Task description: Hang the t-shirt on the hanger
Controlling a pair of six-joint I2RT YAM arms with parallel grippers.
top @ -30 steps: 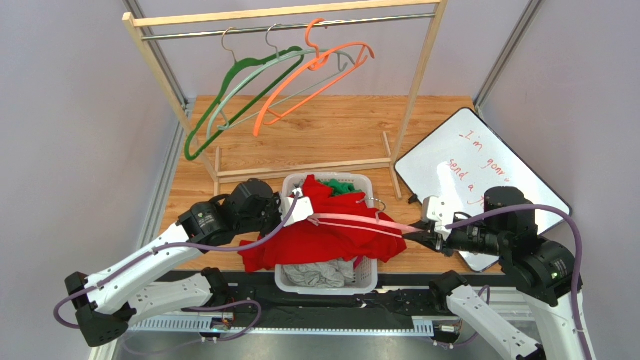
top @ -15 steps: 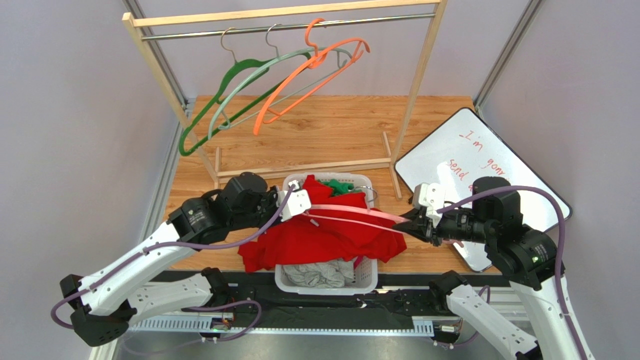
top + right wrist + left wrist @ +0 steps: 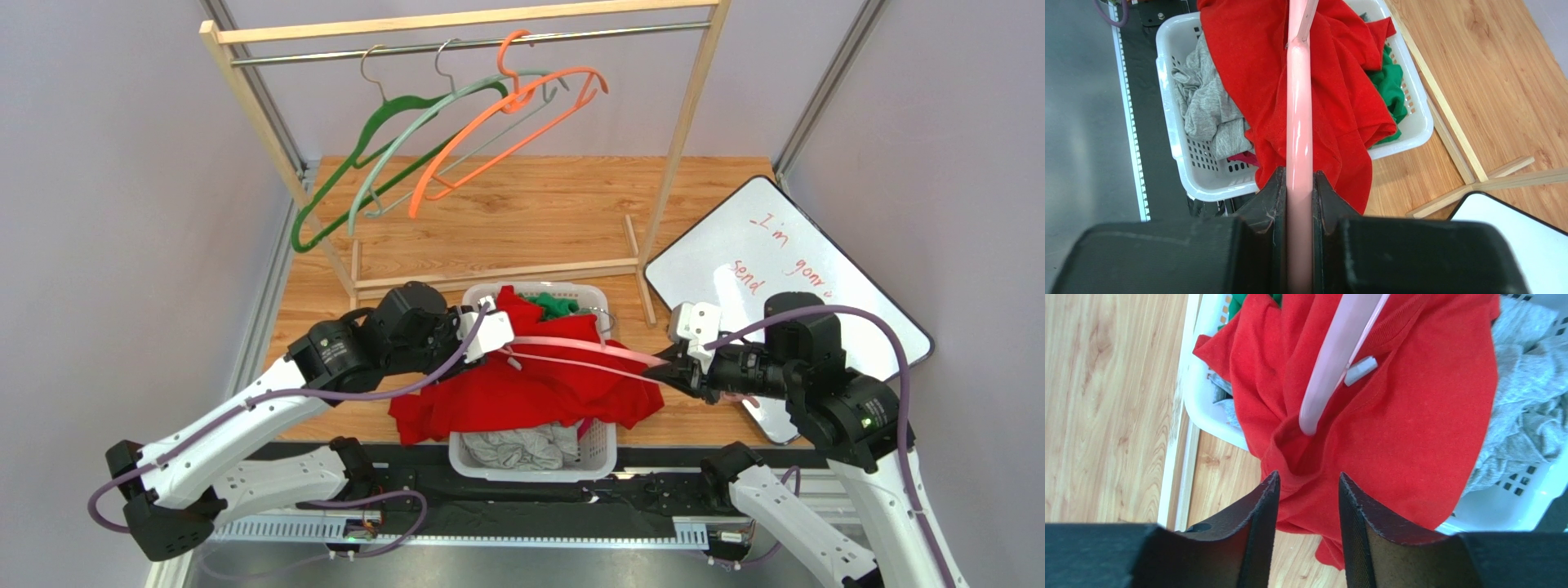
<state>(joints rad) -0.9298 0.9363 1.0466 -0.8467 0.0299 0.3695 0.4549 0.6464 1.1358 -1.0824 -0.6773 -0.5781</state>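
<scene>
The red t-shirt lies draped over the white basket and hangs over its left rim. The pale pink hanger runs level above it, its left end resting in the cloth. My right gripper is shut on the hanger's right end; in the right wrist view my gripper clamps the pink hanger over the t-shirt. My left gripper hovers at the hanger's left end, open and empty. In the left wrist view my gripper is just above the t-shirt, and the hanger tip lies beyond it.
The basket also holds a grey garment and a green garment. A wooden rack at the back carries green, mint and orange hangers. A whiteboard lies at the right.
My right gripper has shifted a little left and away with the hanger. My left gripper has moved slightly toward the hanger's left end. The hangers on the rack have swung.
</scene>
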